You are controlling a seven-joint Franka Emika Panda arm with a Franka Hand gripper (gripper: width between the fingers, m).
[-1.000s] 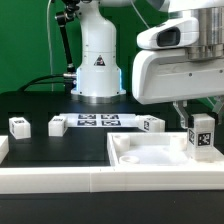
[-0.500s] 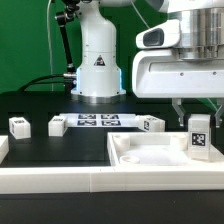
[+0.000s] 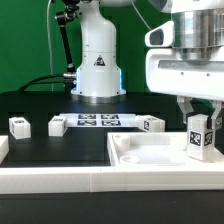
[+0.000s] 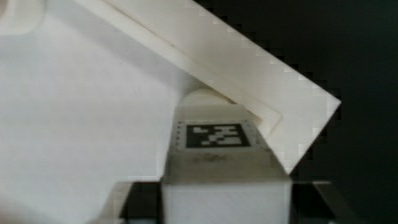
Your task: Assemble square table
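The white square slab (image 3: pixel 160 150) lies at the front on the exterior view's right, holes up. My gripper (image 3: pixel 200 118) is shut on a white tagged leg block (image 3: pixel 200 136) and holds it upright over the slab's right corner. In the wrist view the leg (image 4: pixel 221 150) runs from between my fingers toward the slab's corner (image 4: pixel 267 75); whether it touches the slab I cannot tell. Three more leg blocks lie on the black table: two on the left (image 3: pixel 19 125) (image 3: pixel 56 126) and one in the middle (image 3: pixel 151 124).
The marker board (image 3: pixel 97 121) lies flat in front of the robot base (image 3: pixel 97 60). A long white rail (image 3: pixel 60 172) runs along the front edge of the table. A white piece (image 3: pixel 3 148) sits at the far left edge.
My gripper with the leg block has turned in place, and the leg's tag now faces a little more to the exterior view's left, as if turned about its axis.
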